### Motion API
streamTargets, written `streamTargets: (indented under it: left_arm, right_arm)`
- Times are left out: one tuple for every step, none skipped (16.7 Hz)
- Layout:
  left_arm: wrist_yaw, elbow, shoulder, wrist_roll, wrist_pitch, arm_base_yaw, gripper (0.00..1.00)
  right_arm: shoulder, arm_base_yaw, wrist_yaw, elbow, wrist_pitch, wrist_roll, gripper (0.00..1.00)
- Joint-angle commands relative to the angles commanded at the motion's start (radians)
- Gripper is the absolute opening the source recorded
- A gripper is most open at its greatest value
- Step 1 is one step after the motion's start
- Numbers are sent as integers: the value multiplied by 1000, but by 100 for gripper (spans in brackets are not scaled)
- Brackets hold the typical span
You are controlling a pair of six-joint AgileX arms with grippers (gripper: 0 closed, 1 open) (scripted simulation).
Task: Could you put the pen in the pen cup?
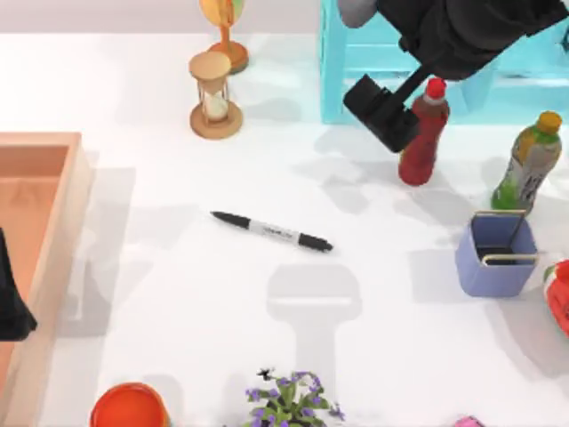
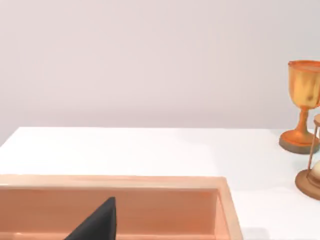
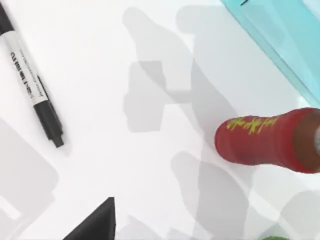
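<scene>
- Pen (image 1: pixel 271 231) is being seen flat on the table (image 1: pixel 178 294), centre of the top view; long axis is running upper left to lower right.
- Pen cup (image 1: pixel 496 254) is being seen at the right edge, well apart from the pen.
- Right gripper (image 1: pixel 382 113) is being held at upper right beside the red bottle (image 1: pixel 423 133); the pen is lying toward lower left of it. Nothing appears gripped; finger opening cannot be told.
- Left gripper (image 1: pixel 13 302) is being kept parked over the wooden tray (image 1: pixel 53 147), far left; finger state cannot be told.

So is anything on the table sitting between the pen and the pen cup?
Nothing visible does. The pen lies mid-table, with bare white table across to the pen cup on the right. The red bottle stands farther back, off that line.
</scene>
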Motion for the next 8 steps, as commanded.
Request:
streamTargets:
  left_arm:
    - [0,0,0,0,0,0,100]
    - [0,0,0,0,0,0,100]
    - [0,0,0,0,0,0,100]
    - [0,0,0,0,0,0,100]
    - [0,0,0,0,0,0,100]
    - [0,0,0,0,0,0,100]
    - [0,0,0,0,0,0,100]
    - [0,0,0,0,0,0,100]
  right_arm:
    - [96,29,7,92,-53,-16,100]
    - [187,56,13,180,-103,-30,100]
    - [274,83,20,264,-151,-44,100]
    - [356,107,25,343,-196,-57,100]
    - [432,130,31,417,-238,-69,100]
    - [501,151,35,484,-276,-80,100]
    - [563,169,39,543,-310,-90,100]
    - [617,186,43,595,-340,-99,100]
